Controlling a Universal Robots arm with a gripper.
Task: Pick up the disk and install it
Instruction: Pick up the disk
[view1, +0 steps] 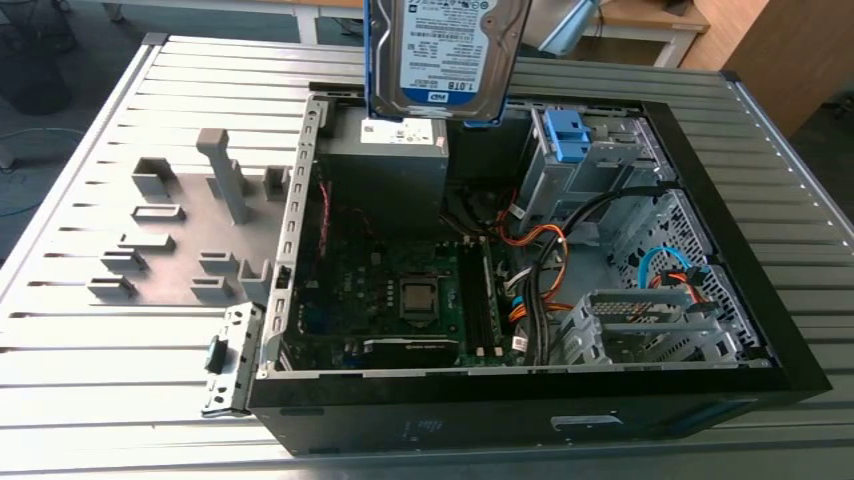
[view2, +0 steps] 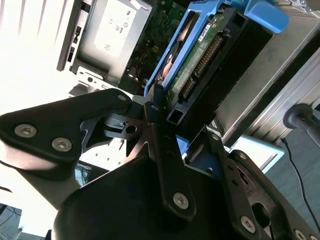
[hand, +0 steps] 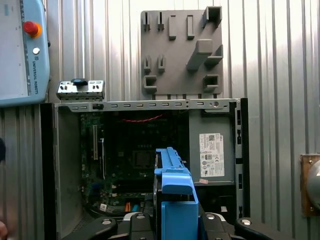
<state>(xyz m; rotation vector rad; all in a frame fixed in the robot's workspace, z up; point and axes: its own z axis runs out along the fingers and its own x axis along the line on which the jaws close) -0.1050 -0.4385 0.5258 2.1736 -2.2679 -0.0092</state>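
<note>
Your gripper (view2: 180, 122) is clamped on the disk (view1: 441, 55), with its fingers (view2: 162, 150) on the end of the blue frame. The disk hangs upright in the air, label facing the exterior view, over the open computer case (view1: 787, 330) and above the grey box (view1: 400, 155) with the white sticker. It's not seated in a bay. The case lies on the slatted table (view1: 80, 340), with the grey fixture plate (view1: 174, 250) beside it toward the table's exterior-view-left edge.

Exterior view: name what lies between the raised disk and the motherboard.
A grey metal box with a white sticker lies between disk and motherboard in the exterior view.
</note>
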